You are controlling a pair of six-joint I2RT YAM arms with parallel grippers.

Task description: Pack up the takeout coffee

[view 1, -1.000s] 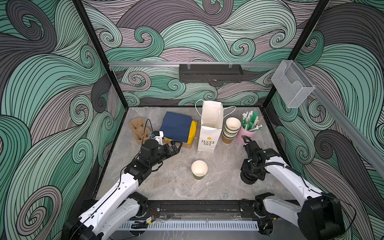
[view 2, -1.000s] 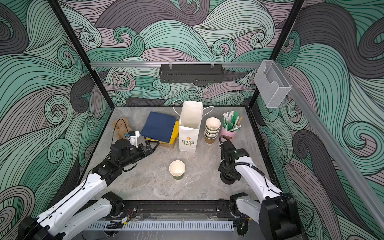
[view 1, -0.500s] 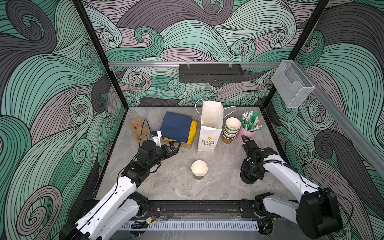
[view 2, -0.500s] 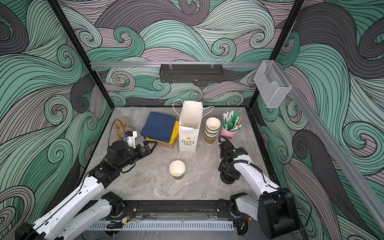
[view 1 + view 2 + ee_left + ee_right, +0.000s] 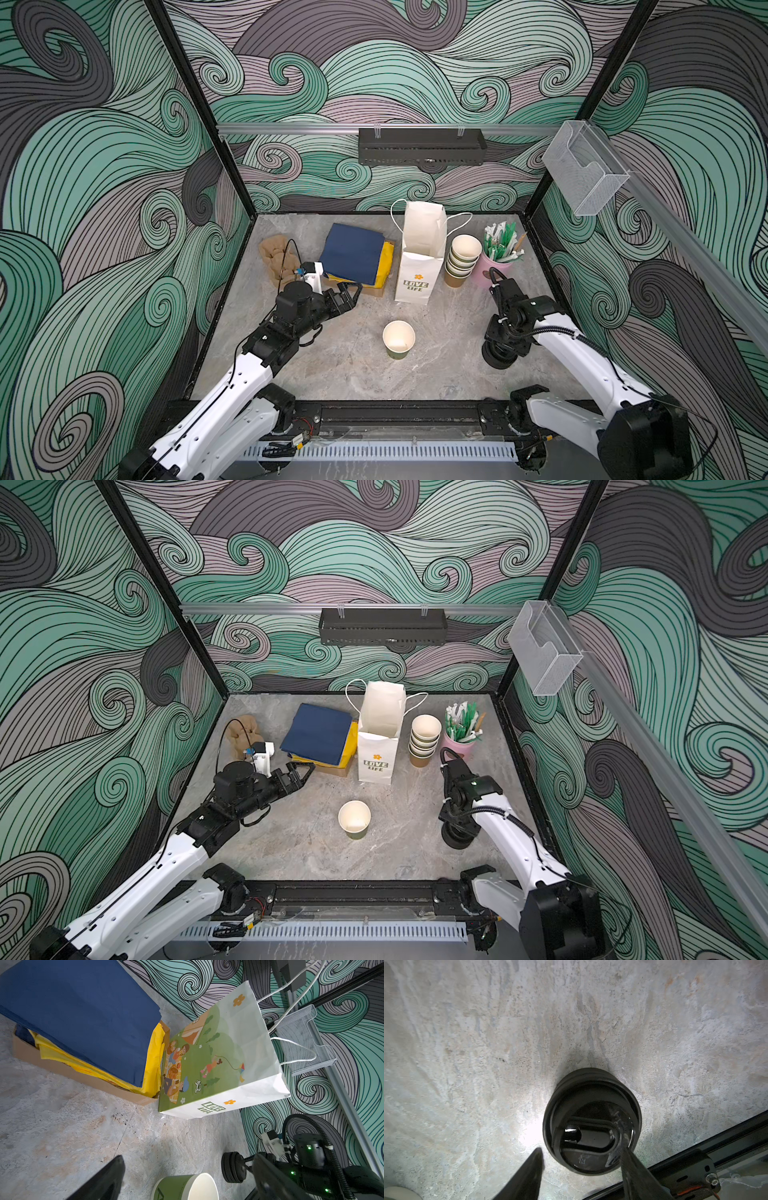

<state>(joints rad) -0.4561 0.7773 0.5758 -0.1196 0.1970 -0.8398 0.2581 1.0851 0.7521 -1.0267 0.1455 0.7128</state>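
Moved: right fingers [image 5: 529,1176] narrowed around black lid stack [image 5: 591,1105], right of paper bag [image 5: 419,257].
Right: apart, straddling the stack.
Left: left fingers [image 5: 104,1184] wide apart.

One white left arm [image 5: 245,374], black joints: rises from lower left of both top views, reaching toward centre; black two-finger left gripper [image 5: 351,293] gaping wide. Matching right arm [image 5: 582,357], lower right: wrist aimed straight down, right gripper [image 5: 579,1147] with fingers parted.

paper cup [image 5: 398,338] | olive-green sides, cream inside | lidless, upright | centre of table [image 5: 332,374]
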